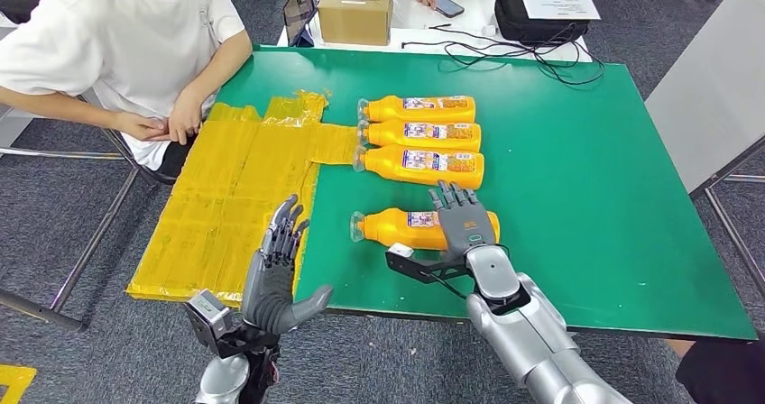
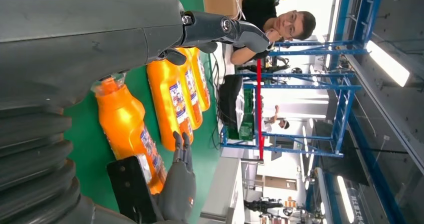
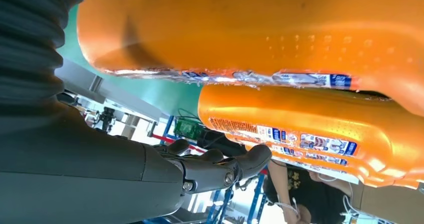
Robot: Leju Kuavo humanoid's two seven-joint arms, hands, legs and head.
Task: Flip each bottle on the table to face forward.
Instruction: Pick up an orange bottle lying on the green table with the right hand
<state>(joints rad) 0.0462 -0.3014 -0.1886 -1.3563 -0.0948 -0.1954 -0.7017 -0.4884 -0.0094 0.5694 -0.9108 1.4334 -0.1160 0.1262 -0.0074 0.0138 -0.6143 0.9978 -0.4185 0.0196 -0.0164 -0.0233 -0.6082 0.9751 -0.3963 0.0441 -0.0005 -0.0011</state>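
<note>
Four orange bottles lie on their sides on the green table (image 1: 613, 151). Three sit in a tight row (image 1: 419, 138) with labels up, and the nearest bottle (image 1: 401, 227) lies alone, just in front of them. The right robot hand (image 1: 462, 218) rests flat over that bottle's base end (fingers spread, not wrapped around it). The left robot hand (image 1: 280, 264) hovers open over the yellow taped patch (image 1: 225, 197), well left of the bottle.
</note>
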